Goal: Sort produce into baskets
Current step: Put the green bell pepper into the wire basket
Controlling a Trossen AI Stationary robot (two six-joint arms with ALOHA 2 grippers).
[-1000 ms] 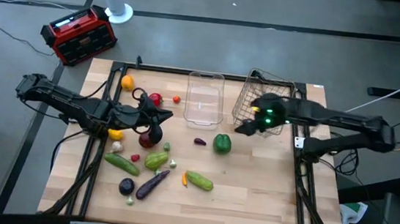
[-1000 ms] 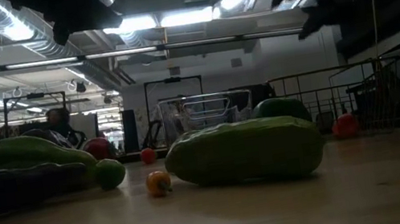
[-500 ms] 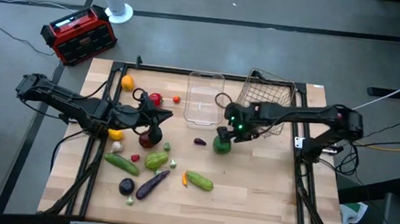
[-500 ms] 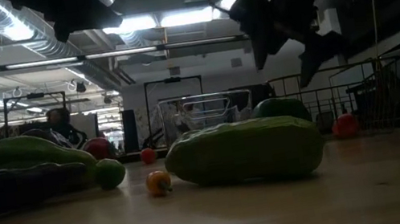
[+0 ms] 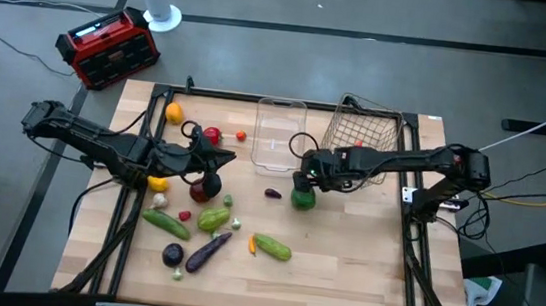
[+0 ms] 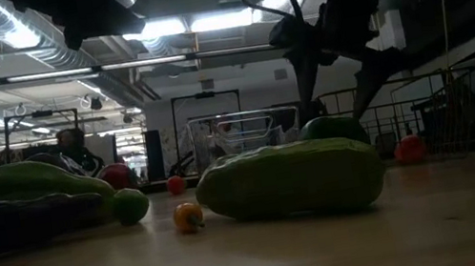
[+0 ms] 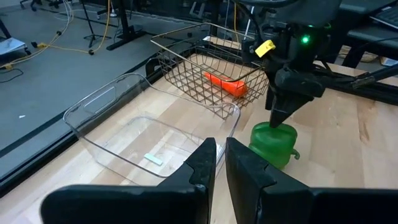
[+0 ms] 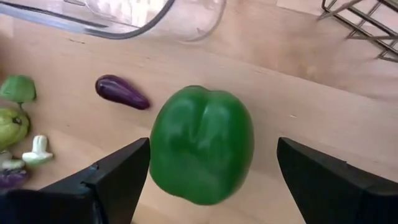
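A green pepper [image 5: 302, 198] sits on the table's middle, near the clear bin [image 5: 279, 134] and the wire basket [image 5: 363, 140], which holds an orange carrot [image 7: 227, 84]. My right gripper [image 8: 212, 148] hangs open just above the pepper [image 8: 202, 143], one finger on each side and neither touching it. In the low view the right gripper [image 6: 334, 88] points steeply down over the pepper [image 6: 333, 127]. My left gripper [image 7: 215, 163] is shut on nothing and waits over the produce at the table's left [image 5: 220, 163].
Cucumbers [image 5: 271, 245], eggplants [image 5: 208, 252], green peppers [image 5: 212, 218], red apples [image 5: 211, 135] and an orange [image 5: 173, 113] lie scattered at the left and near middle. A small eggplant [image 8: 121, 92] lies beside the pepper. A red-black box [image 5: 107, 47] stands on the floor.
My right gripper has swung from over the wire basket toward the table's left and near side and come down over the green pepper, rolling as it went and staying open. The pepper has stayed where it was.
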